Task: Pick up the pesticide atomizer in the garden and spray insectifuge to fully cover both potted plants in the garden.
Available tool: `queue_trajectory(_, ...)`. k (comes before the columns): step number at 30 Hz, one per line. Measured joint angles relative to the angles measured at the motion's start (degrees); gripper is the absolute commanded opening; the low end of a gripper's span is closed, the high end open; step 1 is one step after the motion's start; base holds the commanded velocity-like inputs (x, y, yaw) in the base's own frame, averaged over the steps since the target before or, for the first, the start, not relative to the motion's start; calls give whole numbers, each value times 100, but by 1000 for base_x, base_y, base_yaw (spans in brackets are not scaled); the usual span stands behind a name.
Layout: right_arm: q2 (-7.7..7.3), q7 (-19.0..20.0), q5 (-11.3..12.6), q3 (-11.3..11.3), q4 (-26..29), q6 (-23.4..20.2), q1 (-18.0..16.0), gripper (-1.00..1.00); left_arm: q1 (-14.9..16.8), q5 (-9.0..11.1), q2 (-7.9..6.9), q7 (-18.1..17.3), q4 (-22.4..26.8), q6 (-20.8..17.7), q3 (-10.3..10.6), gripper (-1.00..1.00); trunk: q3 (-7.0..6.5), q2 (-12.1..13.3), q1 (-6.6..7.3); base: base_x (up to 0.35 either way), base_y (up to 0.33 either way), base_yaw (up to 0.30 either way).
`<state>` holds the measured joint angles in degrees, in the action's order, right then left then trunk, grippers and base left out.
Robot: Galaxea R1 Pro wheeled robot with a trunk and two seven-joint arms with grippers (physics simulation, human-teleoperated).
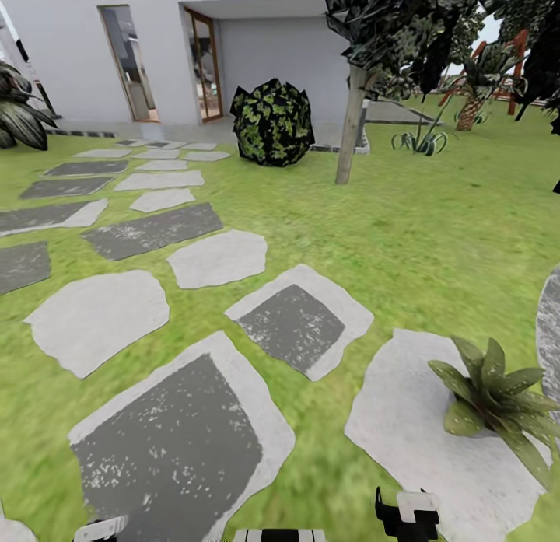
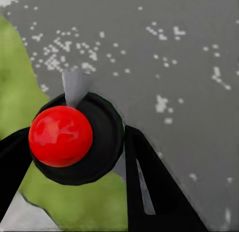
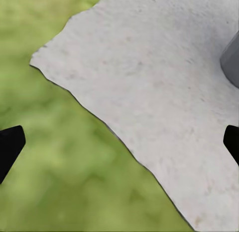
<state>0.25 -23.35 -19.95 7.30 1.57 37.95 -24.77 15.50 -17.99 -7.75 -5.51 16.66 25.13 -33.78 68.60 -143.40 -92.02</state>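
Left pincer [image 2: 74,157]: black fingers closed around a dark round-bodied object with a glossy red ball top [image 2: 60,136] — whether this is the atomizer cannot be told; a short grey stub juts from its far side.
Below left pincer: dark grey speckled stepping stone [image 2: 169,52]; its edge curves past the held object, with green lawn [image 2: 15,87] beyond that edge.
Right pincer [image 3: 119,142]: spread wide, only two black fingertips [image 3: 9,144] at the sides of its wrist view, nothing between them.
Below right pincer: the edge of a pale grey flat stepping stone [image 3: 159,82] crosses diagonally between the fingers — grass on one side, bare stone on the other.
Potted plant [image 1: 498,402]: low rosette of pointed green leaves, just ahead of the right pincer [image 1: 407,517], sitting on the same pale stone [image 1: 404,425].
Another stone: a grey mottled stepping stone lies just beyond the plant.
Open room: ahead of both pincers, lawn and scattered flat stones run unobstructed to a dark leafy round bush [image 1: 272,122], a thin tree trunk [image 1: 350,122] and the white house wall [image 1: 70,52].
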Motion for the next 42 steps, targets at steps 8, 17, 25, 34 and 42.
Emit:
queue_trajectory(8,1,0,-3,0,-2,0,0,100,0,-1,0,1,-1,0,0,-100,31,0,0,0,0,270)
queue_trajectory(17,12,0,-3,-1,-4,0,0,100,0,0,0,1,0,2,0,-100,65,0,0,0,0,270)
queue_trajectory(25,18,1,-6,0,-4,0,0,100,0,9,0,10,0,11,0,-100,95,0,2,48,0,270)
queue_trajectory(34,18,1,-8,0,-1,-1,0,100,0,26,-2,42,1,17,-9,-100,130,0,3,292,104,270)
queue_trajectory(42,18,1,-7,0,-3,-2,1,100,0,27,0,62,1,26,-9,-100,160,0,3,307,167,270)
